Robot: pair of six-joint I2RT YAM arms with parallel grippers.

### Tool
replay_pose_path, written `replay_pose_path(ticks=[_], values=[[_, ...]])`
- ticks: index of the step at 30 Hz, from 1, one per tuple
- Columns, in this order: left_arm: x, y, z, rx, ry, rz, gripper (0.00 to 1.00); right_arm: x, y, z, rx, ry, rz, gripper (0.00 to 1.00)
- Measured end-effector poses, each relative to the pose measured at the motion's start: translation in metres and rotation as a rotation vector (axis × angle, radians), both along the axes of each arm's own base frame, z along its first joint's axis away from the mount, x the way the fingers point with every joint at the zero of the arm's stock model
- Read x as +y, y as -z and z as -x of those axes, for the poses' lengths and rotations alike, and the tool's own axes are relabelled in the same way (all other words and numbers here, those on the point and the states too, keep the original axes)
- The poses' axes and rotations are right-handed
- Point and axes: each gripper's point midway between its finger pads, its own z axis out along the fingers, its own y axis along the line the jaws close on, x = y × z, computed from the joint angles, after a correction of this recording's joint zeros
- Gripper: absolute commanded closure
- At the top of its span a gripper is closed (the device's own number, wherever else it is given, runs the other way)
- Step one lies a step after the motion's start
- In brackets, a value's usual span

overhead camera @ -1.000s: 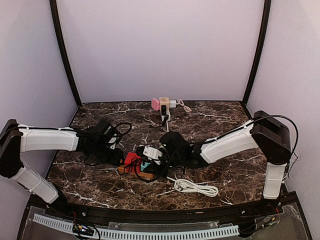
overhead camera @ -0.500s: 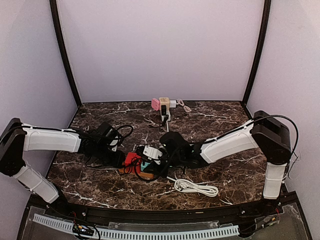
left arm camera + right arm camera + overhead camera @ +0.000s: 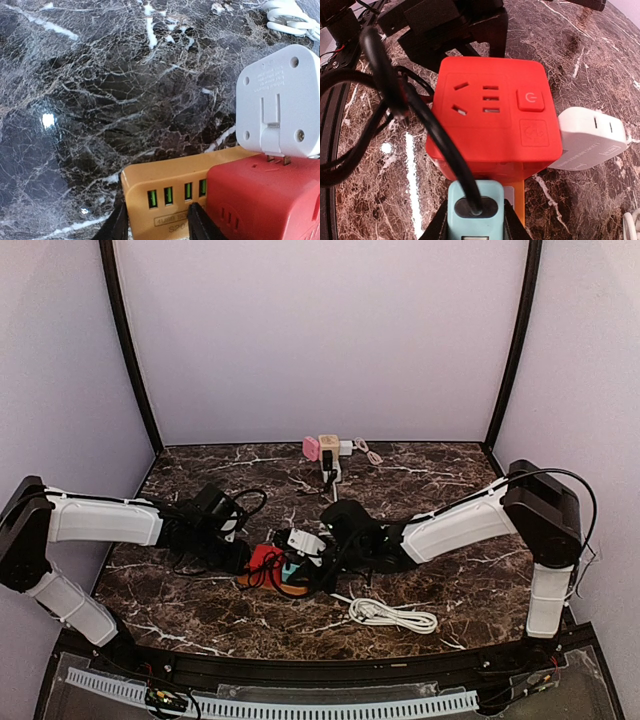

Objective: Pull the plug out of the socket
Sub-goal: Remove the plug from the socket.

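Note:
A teal plug (image 3: 475, 200) with a black cable (image 3: 420, 110) sits against the near side of a red cube socket (image 3: 490, 120). My right gripper (image 3: 474, 222) is shut on the plug's two sides. The cube rests on an orange power strip (image 3: 165, 175), and a white adapter (image 3: 280, 105) is plugged into the cube's side. My left gripper (image 3: 157, 222) is at the strip's USB end with its fingers a little apart. One finger is at the corner and one is before the face. Whether they clamp the strip does not show. From above, the two grippers (image 3: 238, 558) (image 3: 318, 562) flank the red cube (image 3: 265, 558).
A coiled white cable (image 3: 390, 615) lies near the front, right of the strip. At the back edge stand a pink block (image 3: 311, 447), a beige cube socket (image 3: 329, 443) and a small white charger (image 3: 346, 447). Black cable loops (image 3: 245, 502) lie by the left wrist.
The left jaws have narrowed at the orange strip's end. The right arm, with the plug and the white adapter, has stayed in place.

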Motion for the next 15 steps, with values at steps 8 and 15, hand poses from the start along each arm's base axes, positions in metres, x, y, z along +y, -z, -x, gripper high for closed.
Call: replay_pose_path(ticks=[8, 15], values=[[0.001, 0.0, -0.005, -0.014, -0.013, -0.012, 0.63, -0.002, -0.003, -0.002, -0.024, 0.012, 0.002, 1.0], [0.001, -0.001, -0.007, -0.019, -0.016, -0.017, 0.63, -0.005, -0.012, -0.004, -0.059, 0.015, 0.005, 1.0]])
